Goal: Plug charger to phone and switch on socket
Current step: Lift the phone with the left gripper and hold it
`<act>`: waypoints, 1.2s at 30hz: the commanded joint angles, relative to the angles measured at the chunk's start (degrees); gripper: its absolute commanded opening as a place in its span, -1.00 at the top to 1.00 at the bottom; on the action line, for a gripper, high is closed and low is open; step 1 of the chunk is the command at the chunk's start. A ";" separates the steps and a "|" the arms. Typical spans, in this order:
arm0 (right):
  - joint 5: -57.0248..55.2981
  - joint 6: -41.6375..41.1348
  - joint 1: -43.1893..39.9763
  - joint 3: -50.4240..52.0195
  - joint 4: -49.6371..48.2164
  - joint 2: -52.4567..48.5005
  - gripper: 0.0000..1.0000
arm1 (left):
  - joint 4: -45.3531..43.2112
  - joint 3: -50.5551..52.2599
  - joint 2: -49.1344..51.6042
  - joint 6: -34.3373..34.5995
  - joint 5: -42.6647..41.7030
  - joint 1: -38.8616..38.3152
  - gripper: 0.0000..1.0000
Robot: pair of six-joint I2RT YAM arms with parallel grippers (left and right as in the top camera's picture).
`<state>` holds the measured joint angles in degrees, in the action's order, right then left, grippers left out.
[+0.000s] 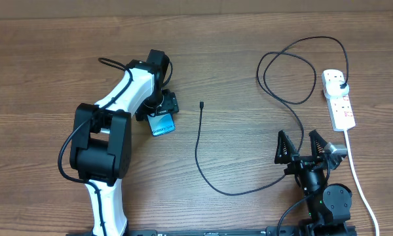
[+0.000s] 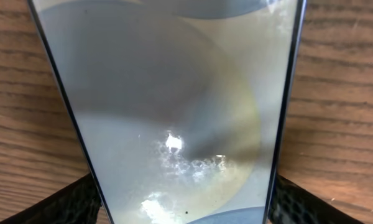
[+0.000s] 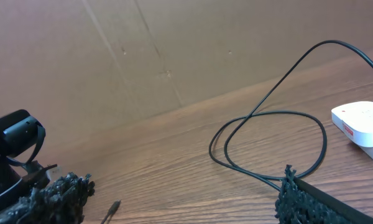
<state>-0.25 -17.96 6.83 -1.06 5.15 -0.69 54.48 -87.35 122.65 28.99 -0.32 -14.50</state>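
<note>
Right gripper (image 1: 297, 136): spread wide, empty, beside charger (image 1: 198, 147) cable. Tip (image 1: 202, 103): lying loose, near phone (image 1: 162, 126), on its right. Left gripper (image 1: 160, 113): opening over phone. Socket (image 1: 339, 105): far right, plug (image 1: 341, 85) in. Advised: steady phone; pinch cable close behind tip.

left claw (image 1: 160, 113) hides most of the phone (image 1: 162, 126); socket (image 1: 338, 99) switches too small to read.

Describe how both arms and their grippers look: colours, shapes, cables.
The left arm has white shells between bulky black joint housings, with thin black cables looping alongside; the left gripper is black. The right arm is black, with a round joint housing. The right gripper has two triangular, rough-textured black fingers and a small grey block beside them.
</note>
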 commanded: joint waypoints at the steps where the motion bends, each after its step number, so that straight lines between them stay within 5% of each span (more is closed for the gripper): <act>1: -0.07 0.44 -0.15 0.61 -0.37 0.13 -1.00 | -3.41 2.78 3.63 1.14 -3.63 0.81 -0.85; 36: -0.07 0.44 -0.15 0.61 -0.37 0.13 -1.00 | -6.95 7.41 3.63 0.83 -3.96 2.34 -0.72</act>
<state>-0.23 -17.93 6.83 -1.06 5.15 -0.69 47.51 -84.55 120.84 29.87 -1.19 -12.23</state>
